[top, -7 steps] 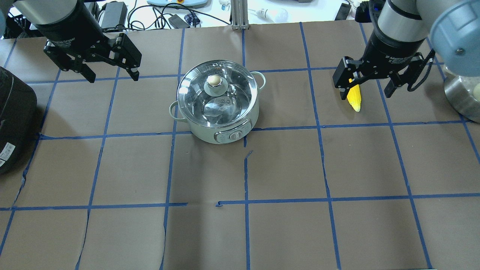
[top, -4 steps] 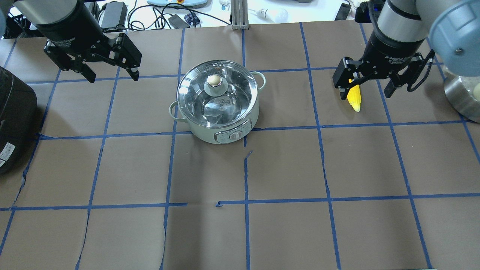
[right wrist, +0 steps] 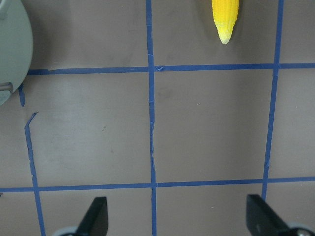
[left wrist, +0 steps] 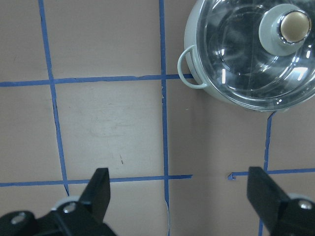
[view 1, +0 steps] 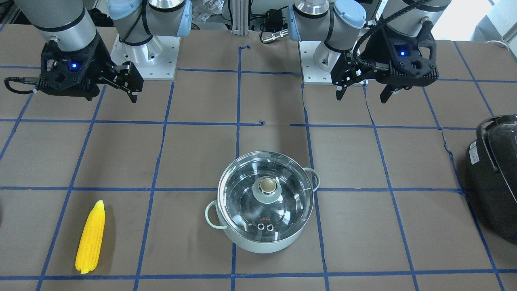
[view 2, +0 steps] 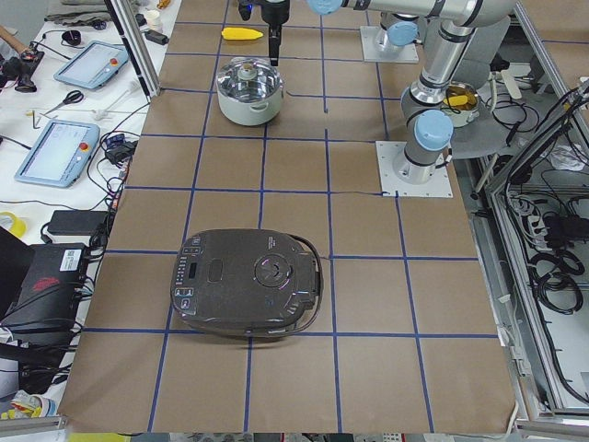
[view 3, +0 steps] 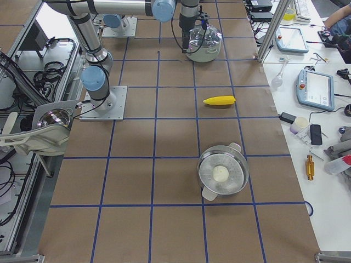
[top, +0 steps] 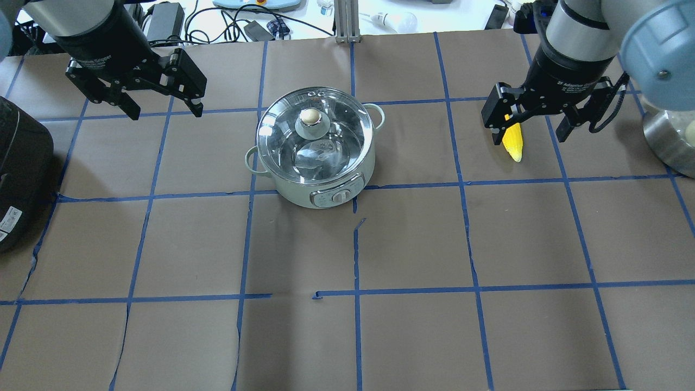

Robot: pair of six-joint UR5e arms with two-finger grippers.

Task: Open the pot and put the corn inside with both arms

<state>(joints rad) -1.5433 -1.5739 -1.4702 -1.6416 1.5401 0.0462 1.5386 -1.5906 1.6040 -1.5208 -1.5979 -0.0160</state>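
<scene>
The pale mint-green pot (top: pixel 315 157) stands on the table with its glass lid and brass knob (top: pixel 310 115) on; it also shows in the front view (view 1: pixel 264 238). The yellow corn (view 1: pixel 91 236) lies flat on the table to the pot's right as the robot sees it. My left gripper (top: pixel 166 113) is open and empty, high above the table left of the pot, which shows in its wrist view (left wrist: pixel 197 64). My right gripper (top: pixel 529 137) is open and empty, high above the table, on my side of the corn (top: pixel 513 144). Only the corn's tip (right wrist: pixel 225 19) shows at the top of the right wrist view.
A large black appliance (top: pixel 19 174) sits at the table's left edge. A steel pot holding a white ball (view 3: pixel 222 172) stands at the right end. Cables and devices lie beyond the far edge. Blue tape lines grid the brown table cover.
My left gripper has shifted very slightly. The pot, the corn and my right gripper have not visibly moved.
</scene>
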